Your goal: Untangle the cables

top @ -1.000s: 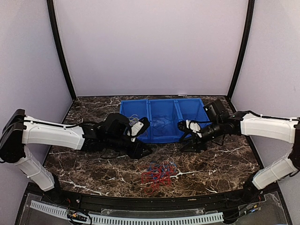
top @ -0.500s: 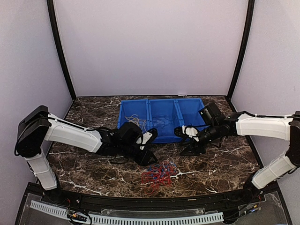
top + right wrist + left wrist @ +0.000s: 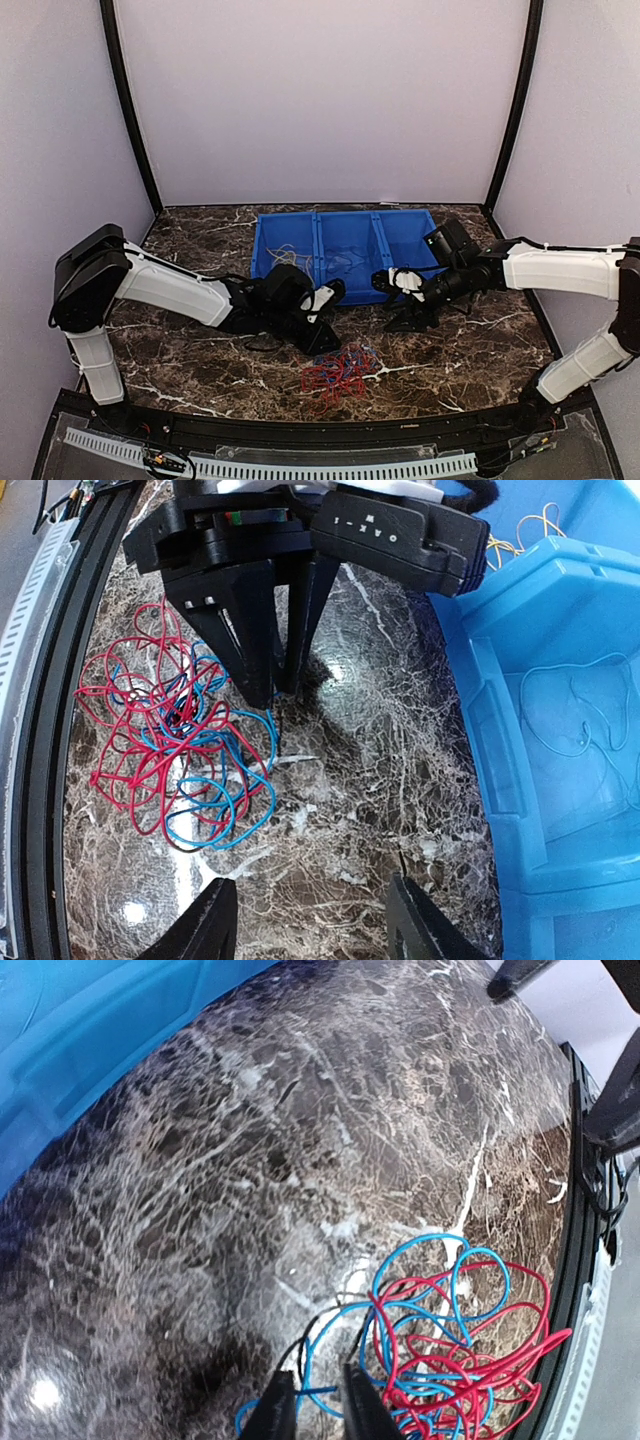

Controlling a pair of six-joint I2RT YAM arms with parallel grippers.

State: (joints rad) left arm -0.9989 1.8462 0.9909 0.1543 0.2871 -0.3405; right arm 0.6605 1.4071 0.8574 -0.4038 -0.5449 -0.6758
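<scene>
Top: left tool (image 3: 325, 343) low at edge of cable tangle (image 3: 338, 375) on bench (image 3: 470, 350), likely lining up for strand.
Left wrist: fingers (image 3: 278, 1410) near together, strand pinch: cannot tell.
Right wrist: right tool (image 3: 315, 930) spread wide, empty, probably standing by.

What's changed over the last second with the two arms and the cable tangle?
The left gripper swung away from the blue bin toward the near edge; its fingertips now sit at the rim of the red and blue cable tangle, though a grip is unclear. The right gripper barely moved, open. Tangle and bin stayed put.
</scene>
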